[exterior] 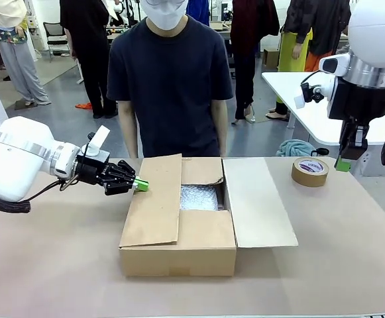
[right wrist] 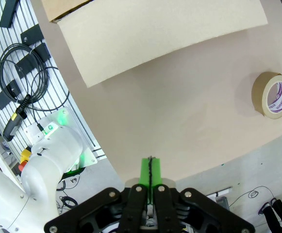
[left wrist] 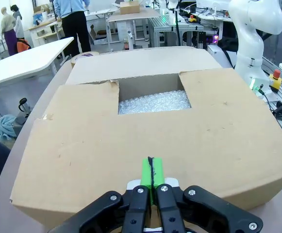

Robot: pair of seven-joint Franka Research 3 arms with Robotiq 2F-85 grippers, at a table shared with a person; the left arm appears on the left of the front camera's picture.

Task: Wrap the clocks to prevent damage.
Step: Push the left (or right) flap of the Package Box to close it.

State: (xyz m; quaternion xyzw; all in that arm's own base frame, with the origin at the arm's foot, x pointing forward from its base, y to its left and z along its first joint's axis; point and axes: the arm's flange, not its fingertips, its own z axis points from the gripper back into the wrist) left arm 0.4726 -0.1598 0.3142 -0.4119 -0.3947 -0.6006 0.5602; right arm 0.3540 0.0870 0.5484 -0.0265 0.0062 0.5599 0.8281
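No clocks can be seen. A cardboard box (exterior: 179, 228) stands mid-table, its left flap folded over the top and its right flap (exterior: 255, 202) lying flat outward. Bubble wrap (exterior: 199, 197) shows through the opening. My left gripper (exterior: 141, 185) is shut with nothing in it, its green tips at the left flap's outer edge. In the left wrist view that gripper (left wrist: 153, 174) hovers just over the flap (left wrist: 131, 141), with the bubble wrap (left wrist: 153, 102) beyond. My right gripper (exterior: 342, 165) hangs shut and empty above the table's right side; in its own view (right wrist: 150, 172) it points down at bare table.
A roll of brown tape (exterior: 310, 171) lies on the table just left of my right gripper, also seen from above (right wrist: 272, 95). A person in a dark shirt (exterior: 169, 79) stands behind the box, arms down. A teal cloth (exterior: 295, 147) lies at the far edge.
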